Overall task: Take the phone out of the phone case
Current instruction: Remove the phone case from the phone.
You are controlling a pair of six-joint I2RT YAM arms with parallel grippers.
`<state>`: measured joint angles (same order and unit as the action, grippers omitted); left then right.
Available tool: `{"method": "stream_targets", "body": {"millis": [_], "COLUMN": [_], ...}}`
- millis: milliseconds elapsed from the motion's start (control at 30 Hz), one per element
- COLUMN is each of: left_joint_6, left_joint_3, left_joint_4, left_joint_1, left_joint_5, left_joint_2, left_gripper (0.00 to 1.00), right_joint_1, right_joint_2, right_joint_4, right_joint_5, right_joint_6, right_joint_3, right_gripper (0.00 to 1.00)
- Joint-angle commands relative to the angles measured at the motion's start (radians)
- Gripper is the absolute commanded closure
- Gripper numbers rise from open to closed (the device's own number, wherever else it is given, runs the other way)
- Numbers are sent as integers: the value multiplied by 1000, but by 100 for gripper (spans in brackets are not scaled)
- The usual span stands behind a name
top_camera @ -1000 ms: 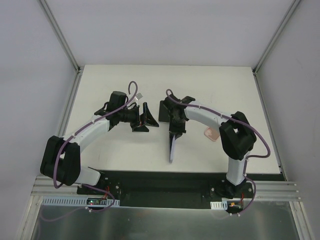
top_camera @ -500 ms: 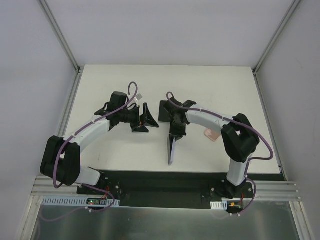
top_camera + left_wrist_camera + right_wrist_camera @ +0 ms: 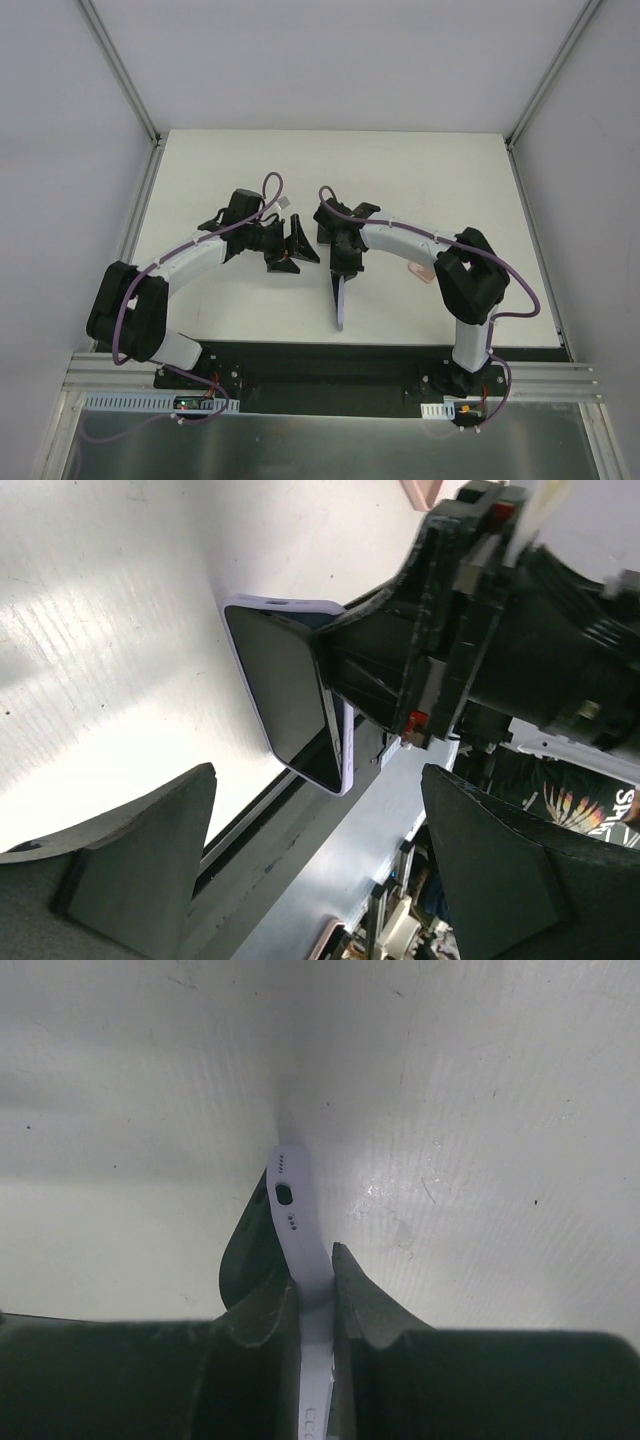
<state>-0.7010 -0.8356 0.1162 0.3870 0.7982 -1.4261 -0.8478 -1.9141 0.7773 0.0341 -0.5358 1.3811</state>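
Phone (image 3: 285,700) sits fully inside the lavender phone case (image 3: 290,605). In the left wrist view the dark screen is framed by the case's rim on every side that shows, so nothing has been freed yet. The pair is held on edge over the near middle of the table (image 3: 450,170), one end pointing toward the arm bases and the screen facing the left arm. Whether the lower edge touches the table I cannot tell.

The right gripper (image 3: 312,1285) has its jaws clamped tight across the thickness of the cased phone. One finger is on the screen side and one on the back, and the end with the charging port sticks out beyond the fingertips. The left gripper (image 3: 293,248) is just beside it on the screen side. Its jaws are spread wide, with nothing between them and no contact with the phone.

My reading is that the step in hand is bracing the case with one arm while the other lines up to separate the two. The next move seems to call for the left fingers to reach a free corner or rim of the case. They would need to peel or push there while the right grip stays firm. Because the right fingers squeeze screen and back together, that grip may itself pin the phone in, so a regrip could be needed.

Further out, a small pink object (image 3: 423,268) lies on the table by the right arm. A dark flat object (image 3: 325,226) lies partly under that arm's wrist.
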Motion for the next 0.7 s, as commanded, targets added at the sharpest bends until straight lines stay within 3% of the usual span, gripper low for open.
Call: {"method": "stream_targets", "body": {"millis": [0,133,200,667], "left_joint_6": [-58,-132,-181,-308], "left_joint_3": [7,6,15,56], "left_joint_4": [3,-33,-64,-176], "left_joint_1": [45,81,85,85], "left_joint_5": [-39,-82,-85,-85], "left_joint_2": [-63,-115,-134,-212], "left_gripper": [19,20,20,22], "right_joint_1": [-62,-63,-63,-109], "right_joint_2": [-253,-260,-257,-237], "right_joint_4": [-46,-73,-93,-214], "right_joint_5": [-60,-79,-92,-166], "right_joint_6": [-38,-43,-44,-70], "right_joint_3": [-137,-142,-145,-128], "right_gripper": [86,87,99,99]}}
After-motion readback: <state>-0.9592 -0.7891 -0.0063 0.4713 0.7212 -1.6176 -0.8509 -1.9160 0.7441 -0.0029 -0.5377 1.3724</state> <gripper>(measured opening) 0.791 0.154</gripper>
